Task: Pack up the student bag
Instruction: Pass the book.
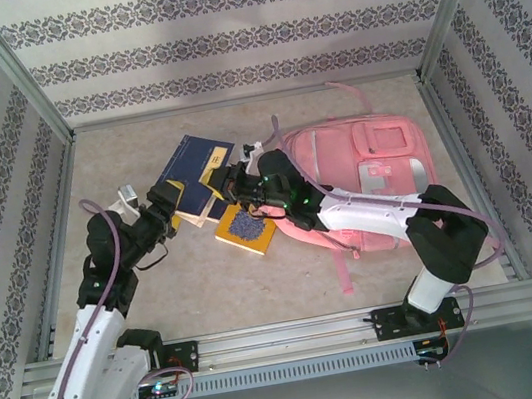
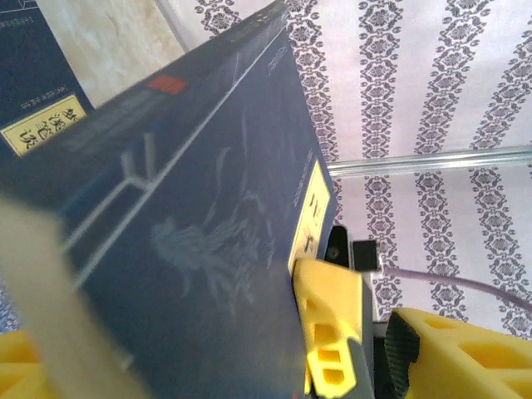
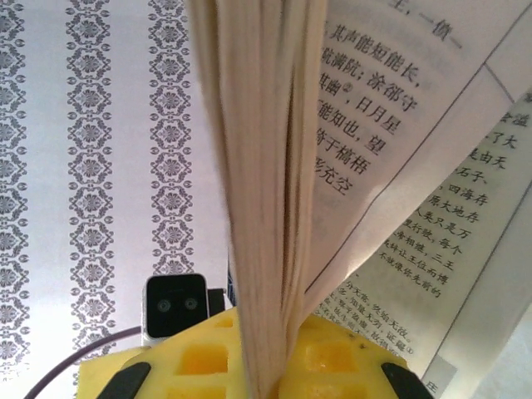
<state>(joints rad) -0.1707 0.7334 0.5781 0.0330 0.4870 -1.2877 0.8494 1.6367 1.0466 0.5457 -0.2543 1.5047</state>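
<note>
Your left gripper [image 2: 166, 357] is closing its jaws on a dark blue book [image 2: 224, 249] that is tilted up on edge. One yellow finger [image 2: 328, 341] presses on the cover just below its yellow title label. Your right gripper [image 3: 262, 370] has its jaws clamped on the fanned page block [image 3: 266, 166] of an open book, and pages printed in Chinese spread off to the right. Both grippers are at one and the same book.

From above, the two grippers face each other close together, left of the middle of the table [image 1: 137, 281]. A second dark blue book [image 1: 197, 160] lies flat partly beneath them. A yellow book with a blue patterned cover [image 1: 243, 228] lies flat just on the near side of them. The student bag [image 1: 368, 173] lies flat on the table to the right of centre, just beside your right gripper. Your right forearm crosses over its near left part, and one pink strap trails toward the near edge.
</note>
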